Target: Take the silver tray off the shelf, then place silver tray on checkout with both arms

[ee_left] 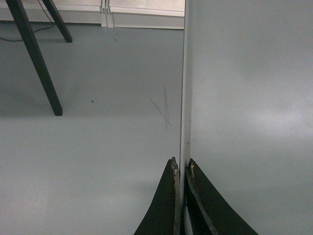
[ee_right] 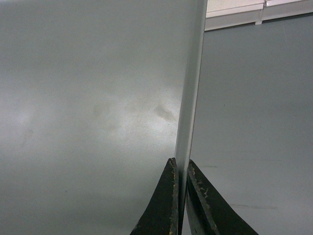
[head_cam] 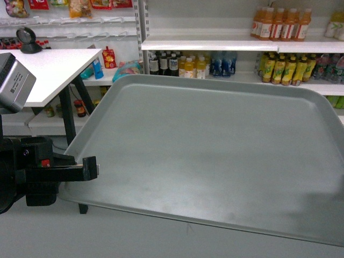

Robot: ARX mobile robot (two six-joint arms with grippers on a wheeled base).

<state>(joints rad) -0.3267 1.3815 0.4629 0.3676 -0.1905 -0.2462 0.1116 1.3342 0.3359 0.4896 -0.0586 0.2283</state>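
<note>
The right end effector point(ee_right: 180, 169) is cut off in the head view; both it and the left end effector point(ee_left: 181, 166) are clenched on the tray's point(head_cam: 215, 145) rim.

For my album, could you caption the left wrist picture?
Left jaws pinch the silver tray by its rim, above grey floor.

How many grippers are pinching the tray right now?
2. The left gripper clamps the tray's left rim, and the right gripper clamps its right rim. The head view shows only the left one; the right lies out of frame.
</note>
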